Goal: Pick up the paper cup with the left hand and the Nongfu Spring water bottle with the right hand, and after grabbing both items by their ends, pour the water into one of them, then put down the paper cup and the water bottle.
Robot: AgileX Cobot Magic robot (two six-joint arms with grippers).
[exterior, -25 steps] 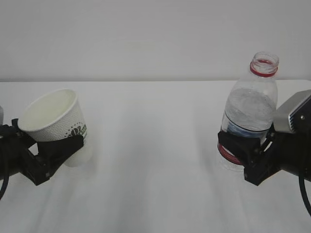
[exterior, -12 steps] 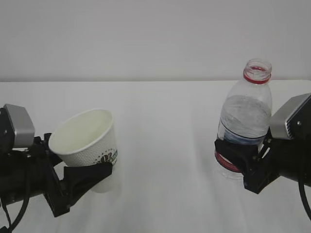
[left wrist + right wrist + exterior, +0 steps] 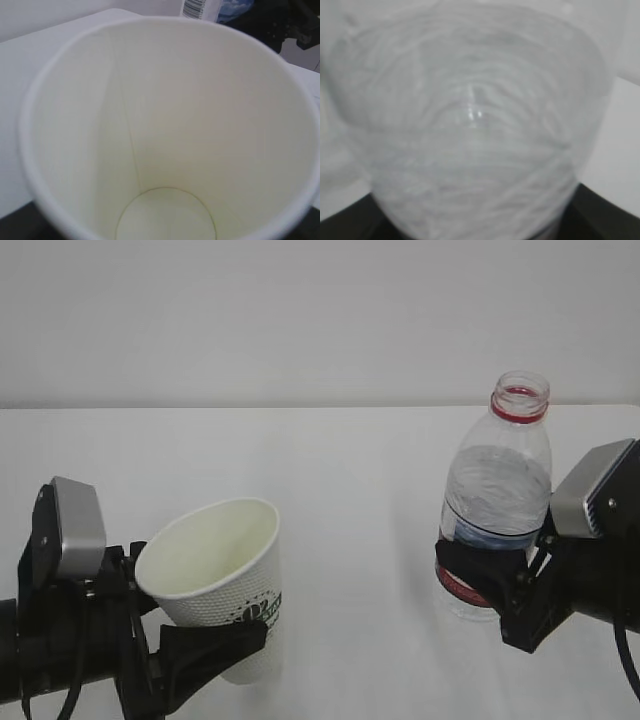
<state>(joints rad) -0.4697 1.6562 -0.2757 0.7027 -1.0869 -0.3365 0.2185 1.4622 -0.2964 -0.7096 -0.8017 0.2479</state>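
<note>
The paper cup (image 3: 222, 565), white with dark print near its base, was tilted with its mouth toward the left, above the table's (image 3: 340, 490) front left part; the left hand (image 3: 205, 655) had its jaws clamped on the cup's lower end. The left wrist view showed the cup dry inside. The Nongfu Spring water bottle (image 3: 497, 502), uncapped and nearly upright with water (image 3: 497, 490) inside, sat toward the right edge, the right hand (image 3: 490, 590) jaws gripping its labelled lower part. The right wrist view was blurred.

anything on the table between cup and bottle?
Nothing: in the exterior view only bare white table lies between the cup and the bottle.
</note>
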